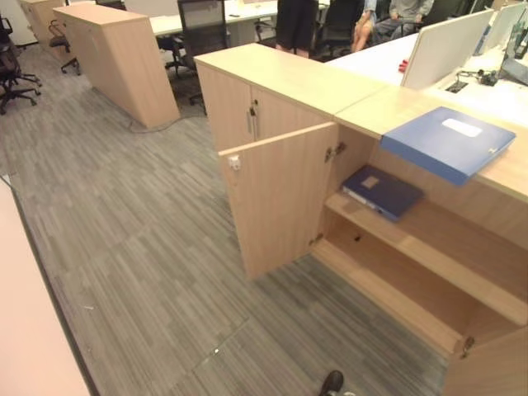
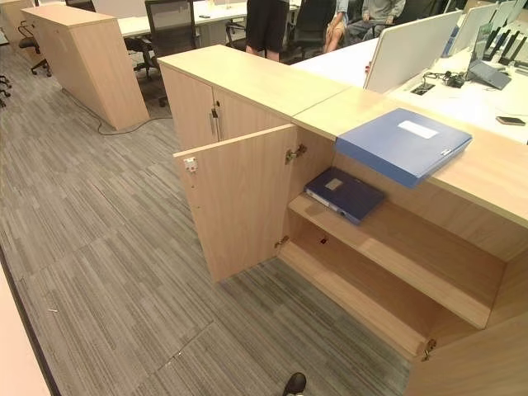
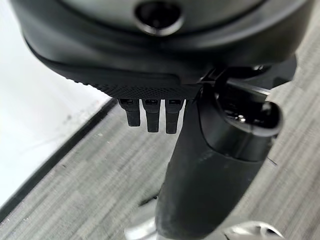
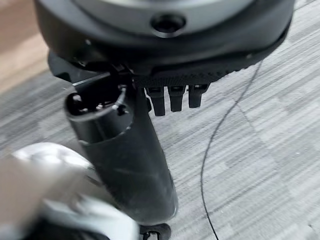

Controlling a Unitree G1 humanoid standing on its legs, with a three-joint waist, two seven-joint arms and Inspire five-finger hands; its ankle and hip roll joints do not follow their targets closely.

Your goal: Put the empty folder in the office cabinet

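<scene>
we see the blue folder (image 2: 403, 144) lying flat on the pale wood countertop (image 2: 487, 169), one corner jutting past the front edge, right above the open office cabinet (image 2: 396, 264). a darker blue folder (image 2: 344, 194) lies on the upper shelf (image 2: 412, 256) inside. the laminate door (image 2: 239, 202) stands swung out over striped grey carpet (image 2: 107, 247). our left hand (image 3: 150, 112) and right hand (image 4: 172, 97) hang over the carpet, fingers relaxed and straight, grasping nothing. office chairs (image 2: 169, 25) and a white desk (image 2: 462, 91) lie beyond.

Open cabinet (image 2: 247, 198), dark folder (image 2: 344, 194) shelved, blue folder (image 2: 404, 144) on top
</scene>
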